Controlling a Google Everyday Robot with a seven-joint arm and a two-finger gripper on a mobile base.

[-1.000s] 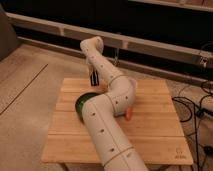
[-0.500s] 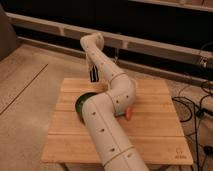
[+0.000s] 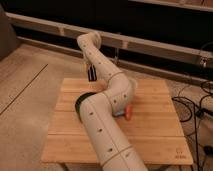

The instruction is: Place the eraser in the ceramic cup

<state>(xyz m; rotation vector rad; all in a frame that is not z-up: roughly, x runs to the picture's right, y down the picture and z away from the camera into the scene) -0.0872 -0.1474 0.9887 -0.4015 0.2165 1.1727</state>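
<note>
The eraser cannot be picked out for sure. A small dark shape is seen at the tip of the gripper, but it cannot be told if that is the eraser or only part of the gripper itself. The gripper is squeezed tight shut. It is held up in the air, pointing down, over the far left side of the wooden table.

The cup is not seen, as much of the middle of the table is hidden by the big white arm. A green bowl is seen on the left part of the table, closer to the camera than the gripper and lower down. The bowl is half covered by the arm, so what is in it cannot be told.

On the other side of the arm, a small orange thing is seen lying on the table just beside it. Black wires are seen on the floor to the right of the table.
</note>
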